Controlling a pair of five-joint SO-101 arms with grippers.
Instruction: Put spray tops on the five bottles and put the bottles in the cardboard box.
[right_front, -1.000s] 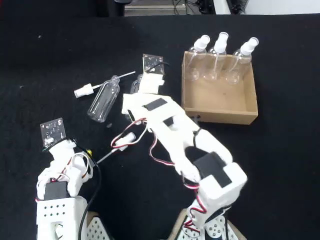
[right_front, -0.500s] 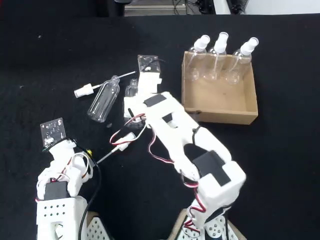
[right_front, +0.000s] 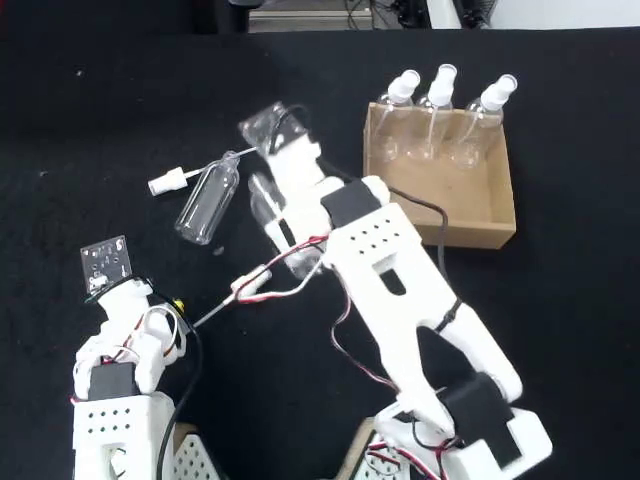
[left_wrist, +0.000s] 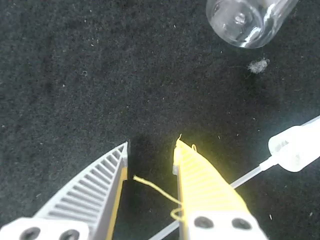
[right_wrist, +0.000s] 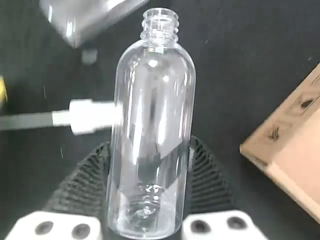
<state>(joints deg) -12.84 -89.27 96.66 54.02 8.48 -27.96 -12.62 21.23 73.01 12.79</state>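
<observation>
My right gripper (right_wrist: 150, 146) is shut on a clear bottle (right_wrist: 152, 115) with a bare, open neck. In the high view that bottle (right_front: 268, 200) hangs tilted in the right gripper (right_front: 284, 226) near the table's middle. A second uncapped bottle (right_front: 208, 200) lies to its left, beside a loose spray top (right_front: 167, 182). Another spray top (right_front: 251, 283) lies nearer the front, and its white head (left_wrist: 295, 150) lies just off my left gripper (left_wrist: 152, 147). The left gripper is open, low over the black table. The cardboard box (right_front: 440, 225) holds three capped bottles (right_front: 432, 115).
The box corner (right_wrist: 295, 150) lies close to the held bottle in the right wrist view. A bottle base (left_wrist: 247, 20) lies beyond the left gripper. The left arm's base (right_front: 115, 400) sits at the front left. The black table (right_front: 80, 120) is open at the back left.
The right arm has lifted, drawn back and turned its wrist to the left, carrying the bottle and tilting it. The left arm has kept still.
</observation>
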